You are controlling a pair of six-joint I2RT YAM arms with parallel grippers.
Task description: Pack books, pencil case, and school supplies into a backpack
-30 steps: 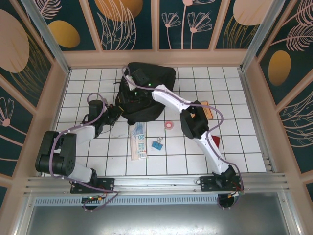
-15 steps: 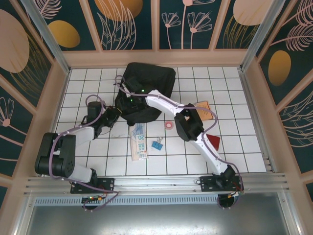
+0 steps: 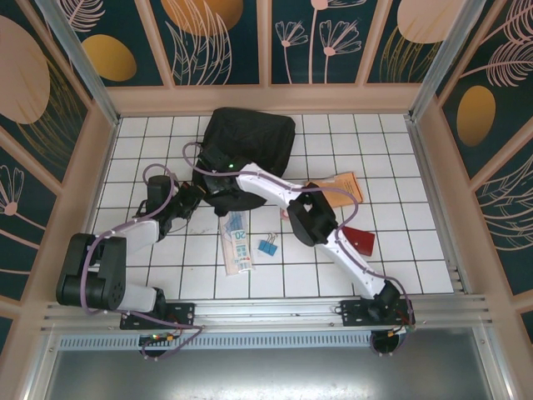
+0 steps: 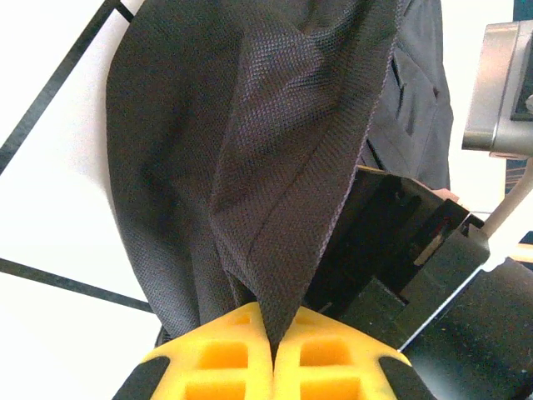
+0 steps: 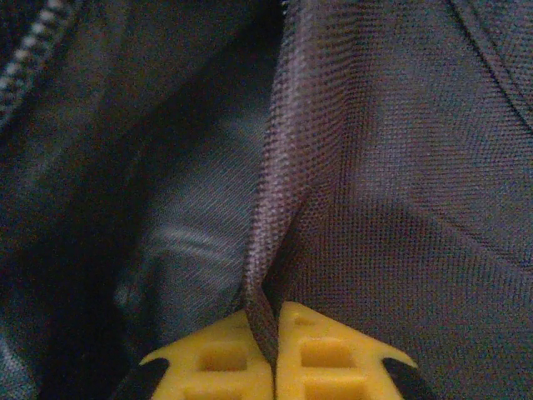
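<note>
The black backpack (image 3: 250, 137) lies at the back of the table. My left gripper (image 3: 198, 193) is at its near left edge, shut on a fold of its fabric (image 4: 250, 150). Close beside it, my right gripper (image 3: 218, 185) is shut on another fold (image 5: 283, 208), with a dark opening and a zip (image 5: 33, 42) to its left. The pencil case (image 3: 236, 243) and the blue binder clip (image 3: 267, 247) lie on the tiles in front of the backpack. The orange-brown book (image 3: 348, 185) and the dark red book (image 3: 358, 239) lie to the right, partly covered by the right arm.
The right arm (image 3: 312, 218) stretches across the middle of the table from its base at the near right. Low walls ring the tiled table (image 3: 416, 258). Bare tiles lie at the far right and near left.
The right gripper has come down a little over the backpack's near left part and closed on the fabric. The backpack's near part has bunched up. The left gripper has kept its grip.
</note>
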